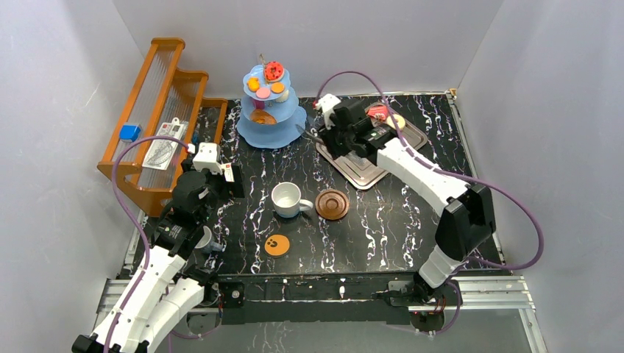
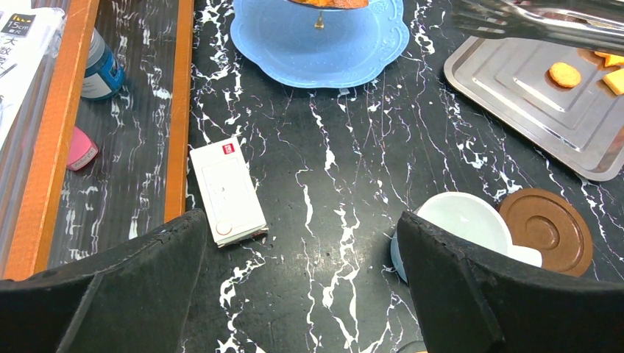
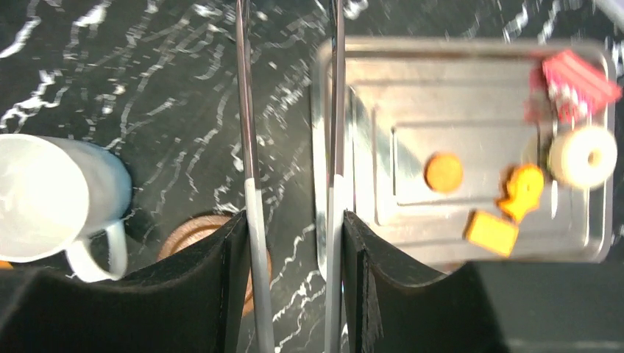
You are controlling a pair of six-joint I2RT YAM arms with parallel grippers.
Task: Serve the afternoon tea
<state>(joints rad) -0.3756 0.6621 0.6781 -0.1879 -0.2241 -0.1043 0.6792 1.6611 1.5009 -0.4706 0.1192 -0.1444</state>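
Right hand [image 3: 293,228] pinching metal tongs [image 3: 336,110] over the pastries.

Its two fingers press together on the thin arms of the tongs, whose tips reach toward the light-blue stand [image 1: 274,131]. Below is the silver tray [image 3: 368,95], at the far right of the desk [image 1: 383,228]. On it lie a round orange pastry [image 3: 444,173], a white donut [image 3: 585,156] and a red pastry [image 3: 574,81]. They look light and crumbly, so I think the smooth tongs should close softly on their sides. The left hand [image 2: 302,220] is spread wide and holds nothing. The white mug [image 2: 463,220] is just beside its right finger, with the brown saucer [image 2: 548,232] next to it.
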